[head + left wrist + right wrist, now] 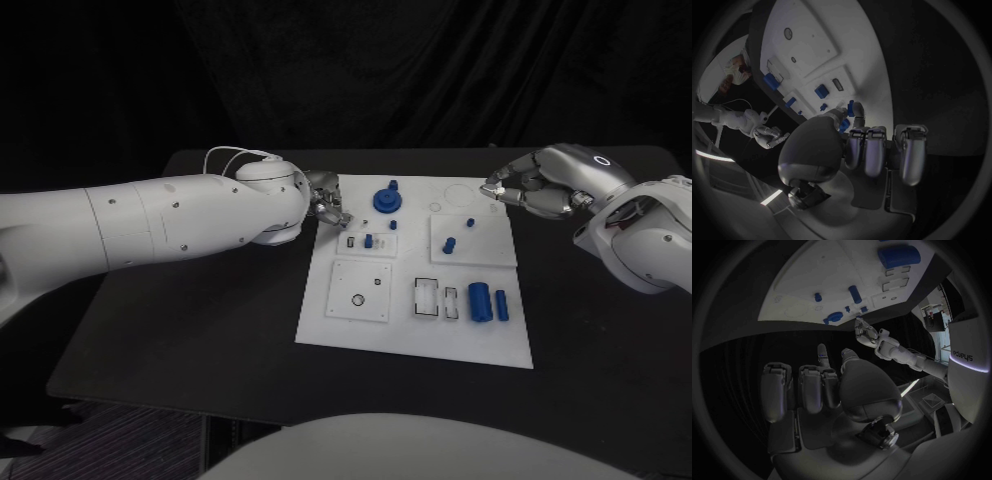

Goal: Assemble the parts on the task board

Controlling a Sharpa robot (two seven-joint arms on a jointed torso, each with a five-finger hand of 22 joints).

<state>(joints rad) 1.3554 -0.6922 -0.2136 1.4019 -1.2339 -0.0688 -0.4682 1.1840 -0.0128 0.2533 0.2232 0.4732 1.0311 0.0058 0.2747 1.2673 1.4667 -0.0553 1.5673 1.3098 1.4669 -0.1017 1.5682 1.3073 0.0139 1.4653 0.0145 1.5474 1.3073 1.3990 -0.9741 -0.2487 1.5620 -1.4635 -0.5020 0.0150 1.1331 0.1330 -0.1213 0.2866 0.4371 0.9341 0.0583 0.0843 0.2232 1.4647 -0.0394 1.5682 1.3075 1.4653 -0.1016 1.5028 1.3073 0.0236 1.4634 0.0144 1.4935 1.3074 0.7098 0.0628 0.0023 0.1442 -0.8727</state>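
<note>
White board (490,345) mid-table | near edge: two blue cylinders (489,301) loose beside empty slots, likely unplaced | middle: small pegs (449,244) upright in plates | far: blue gear (387,198) seated | left hand (326,205) at board's left edge pinching a small blue part (851,108) | right hand (522,187) off far-right corner, fingers curled, empty | roughly half done

Glossy white arm shells with small dark screws, a thin white cable, silver robot hands.
</note>
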